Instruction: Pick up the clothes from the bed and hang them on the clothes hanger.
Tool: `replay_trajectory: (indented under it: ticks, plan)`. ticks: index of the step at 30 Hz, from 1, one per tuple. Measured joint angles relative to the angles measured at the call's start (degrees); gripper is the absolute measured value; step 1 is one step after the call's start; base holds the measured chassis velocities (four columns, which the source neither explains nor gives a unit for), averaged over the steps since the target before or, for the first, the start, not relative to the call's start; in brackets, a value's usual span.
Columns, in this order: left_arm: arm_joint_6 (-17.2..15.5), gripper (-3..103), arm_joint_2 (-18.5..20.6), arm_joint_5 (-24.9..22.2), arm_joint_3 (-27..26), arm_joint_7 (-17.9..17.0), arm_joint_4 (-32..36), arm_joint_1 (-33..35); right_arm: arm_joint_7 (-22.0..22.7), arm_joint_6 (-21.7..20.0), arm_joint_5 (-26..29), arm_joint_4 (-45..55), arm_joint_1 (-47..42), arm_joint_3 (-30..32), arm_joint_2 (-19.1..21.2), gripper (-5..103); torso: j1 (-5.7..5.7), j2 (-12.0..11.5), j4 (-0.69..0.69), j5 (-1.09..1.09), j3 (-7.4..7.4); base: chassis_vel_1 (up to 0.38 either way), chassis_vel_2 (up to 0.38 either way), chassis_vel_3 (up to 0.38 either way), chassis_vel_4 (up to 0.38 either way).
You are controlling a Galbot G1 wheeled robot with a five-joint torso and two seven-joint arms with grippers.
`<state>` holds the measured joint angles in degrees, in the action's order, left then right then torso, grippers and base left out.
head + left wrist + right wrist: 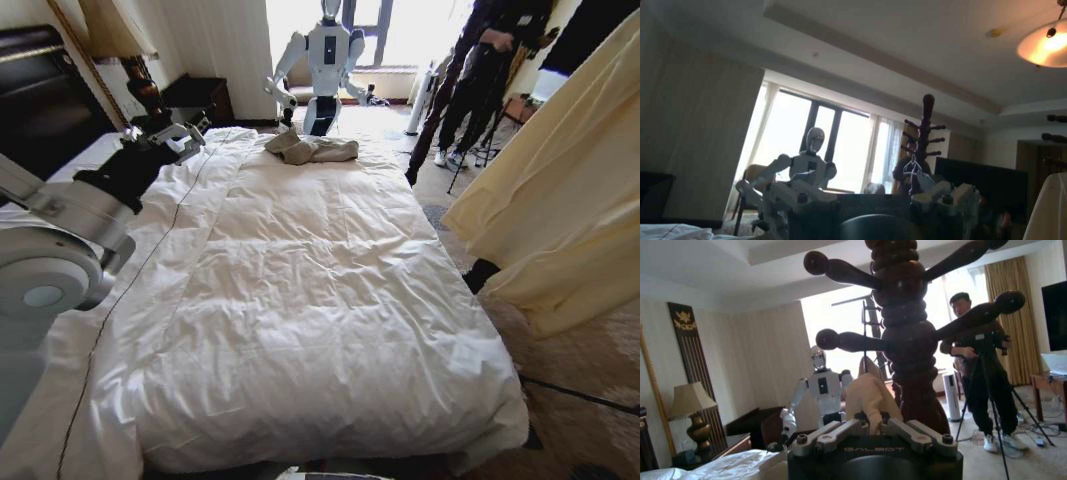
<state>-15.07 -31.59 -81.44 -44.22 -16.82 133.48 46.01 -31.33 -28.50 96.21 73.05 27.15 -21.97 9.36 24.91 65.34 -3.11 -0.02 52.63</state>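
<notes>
The clothes point(560, 200), a pale cream-yellow top, hang in a long drape to the right of the bed point(300, 300). In the right wrist view my right gripper point(871, 426) is shut on a bunch of the cream clothes point(870, 392), close in front of a dark wooden coat stand point(907, 345). Above the fabric a thin dark line point(865, 340) rises toward a peg; it may be the clothes hanger's hook. My left gripper point(175, 135) is held up over the bed's far left side, fingers point(800, 195) wide apart and holding nothing.
A grey-beige garment point(310, 148) lies at the far end of the duvet. Another white robot point(325, 60) stands beyond the bed by the window. A person with a tripod point(480, 80) stands at the far right. A lamp and nightstand point(140, 80) are at the far left.
</notes>
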Motion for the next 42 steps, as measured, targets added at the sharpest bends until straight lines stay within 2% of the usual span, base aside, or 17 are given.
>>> replay_trajectory:
  ticks: [7,21,31,42]
  plan:
    - [0.1,100,-0.2,0.0,0.6,0.0,0.1,-0.1,0.1,-0.1,-1.3,-1.7,-0.1,0.0,-1.5,0,-0.01,0.0,-0.02,-0.01,0.0,0.0,0.0,0.0,0.0]
    - [0.3,100,-0.7,0.6,1.4,0.6,0.1,-0.1,2.2,-0.4,-4.0,-2.4,0.1,0.4,-7.7,0,0.0,0.0,0.0,0.0,0.0,0.0,0.0,0.0,0.0]
    - [0.6,100,-1.2,1.6,2.3,1.3,-0.5,-0.1,2.9,-0.8,-4.4,-2.8,0.3,0.4,-9.1,0,0.0,0.0,-0.01,0.0,0.0,0.0,0.0,0.0,0.0]
    - [0.7,100,-1.6,2.2,3.3,1.5,-1.0,-0.4,1.9,-0.7,-5.0,-3.7,0.2,0.2,-8.3,0,0.0,0.0,0.0,0.0,0.0,0.0,0.0,0.0,0.0]
